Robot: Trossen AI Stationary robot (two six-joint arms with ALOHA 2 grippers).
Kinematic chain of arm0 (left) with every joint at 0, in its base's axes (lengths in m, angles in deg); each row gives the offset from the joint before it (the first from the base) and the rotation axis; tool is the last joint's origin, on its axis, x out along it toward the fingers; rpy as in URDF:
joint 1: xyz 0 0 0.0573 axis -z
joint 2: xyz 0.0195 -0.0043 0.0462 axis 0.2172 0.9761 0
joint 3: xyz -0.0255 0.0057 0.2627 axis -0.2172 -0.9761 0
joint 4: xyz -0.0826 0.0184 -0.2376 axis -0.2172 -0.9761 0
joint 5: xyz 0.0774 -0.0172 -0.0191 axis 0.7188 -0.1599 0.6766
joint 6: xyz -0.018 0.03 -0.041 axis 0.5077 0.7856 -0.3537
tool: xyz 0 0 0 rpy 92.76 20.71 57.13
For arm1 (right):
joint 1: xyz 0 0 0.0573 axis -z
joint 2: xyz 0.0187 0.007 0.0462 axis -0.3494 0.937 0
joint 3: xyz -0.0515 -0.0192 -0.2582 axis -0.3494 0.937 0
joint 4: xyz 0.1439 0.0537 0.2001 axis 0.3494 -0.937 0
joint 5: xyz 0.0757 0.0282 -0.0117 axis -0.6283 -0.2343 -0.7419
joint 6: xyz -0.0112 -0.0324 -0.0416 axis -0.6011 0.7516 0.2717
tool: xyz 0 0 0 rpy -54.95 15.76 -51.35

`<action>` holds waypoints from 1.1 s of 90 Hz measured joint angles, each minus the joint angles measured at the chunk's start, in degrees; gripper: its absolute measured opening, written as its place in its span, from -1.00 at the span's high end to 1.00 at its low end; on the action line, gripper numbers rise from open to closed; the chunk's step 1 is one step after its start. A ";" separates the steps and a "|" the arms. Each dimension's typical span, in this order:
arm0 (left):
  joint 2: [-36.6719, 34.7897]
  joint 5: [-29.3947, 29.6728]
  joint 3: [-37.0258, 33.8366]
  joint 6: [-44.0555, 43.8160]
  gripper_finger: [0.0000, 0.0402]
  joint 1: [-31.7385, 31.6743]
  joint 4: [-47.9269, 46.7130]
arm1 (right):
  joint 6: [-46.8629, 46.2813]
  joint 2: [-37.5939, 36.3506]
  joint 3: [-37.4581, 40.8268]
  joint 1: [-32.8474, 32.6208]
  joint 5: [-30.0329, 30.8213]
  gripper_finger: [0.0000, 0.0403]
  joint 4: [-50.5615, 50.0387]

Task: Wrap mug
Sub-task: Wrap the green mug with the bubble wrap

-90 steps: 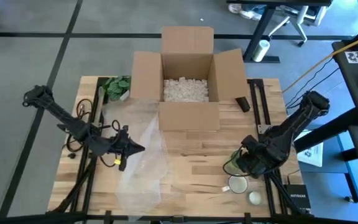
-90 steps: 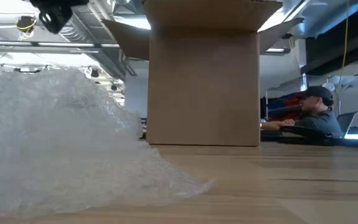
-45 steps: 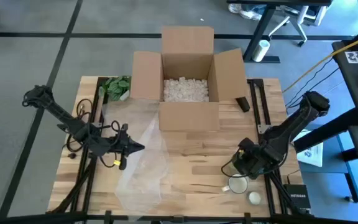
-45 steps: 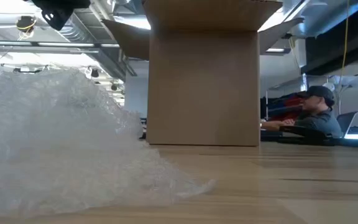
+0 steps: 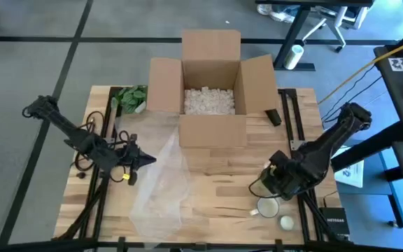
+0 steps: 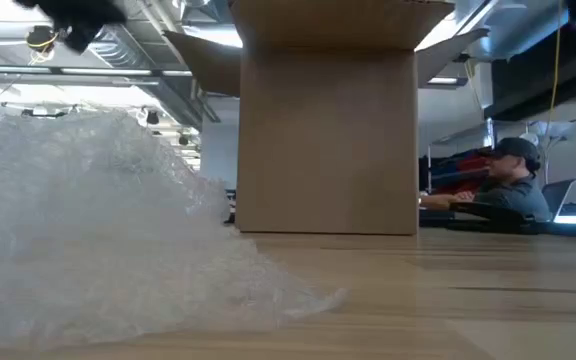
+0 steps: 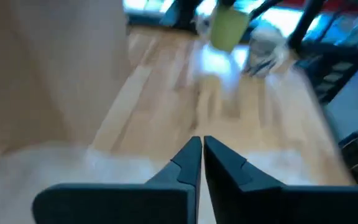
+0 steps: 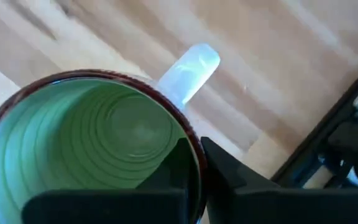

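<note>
The left gripper (image 5: 147,158) has pulled back a little toward the table's left edge, and the right gripper (image 5: 263,183) has shifted a bit too. The box and wrap lie as before.

The right gripper pinches the rim of a green mug (image 8: 92,137): one finger is inside the mug, the other outside, closed tight on the wall. The mug is held near the right front of the table (image 5: 215,182). It is green inside with a dark red rim, and nothing shows in it. A white mug (image 5: 268,207) stands just in front of it, with a small white round thing (image 5: 286,222) beside that. I cannot tell what the round thing is.

The left gripper has its fingers (image 7: 185,163) pressed together with nothing between them. It hangs over the bubble wrap (image 5: 161,183) on the left side.

The open box (image 5: 212,89) at the back holds white packing bits (image 5: 209,101). Something leafy and green (image 5: 131,96) lies to its left, a small black thing (image 5: 273,116) to its right.

In the low view the box hides the middle of the room. A person (image 6: 505,190) sits far behind. The left wrist view is blurry.
</note>
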 joint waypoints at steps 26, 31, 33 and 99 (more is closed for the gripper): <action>-0.02 0.38 -0.04 -5.74 1.00 0.00 -9.22 | 18.66 4.83 -12.47 10.67 1.14 1.00 2.03; -0.02 0.37 -0.04 -6.46 1.00 0.00 -11.00 | 23.28 7.80 -16.07 12.71 0.47 1.00 1.86; -0.02 0.36 -0.04 -7.04 1.00 0.00 -11.70 | 25.17 9.13 -17.56 13.46 0.21 1.00 1.92; -0.33 0.37 -9.95 -21.41 1.00 0.00 -19.60 | 71.11 41.21 -50.17 30.03 -10.31 1.00 23.75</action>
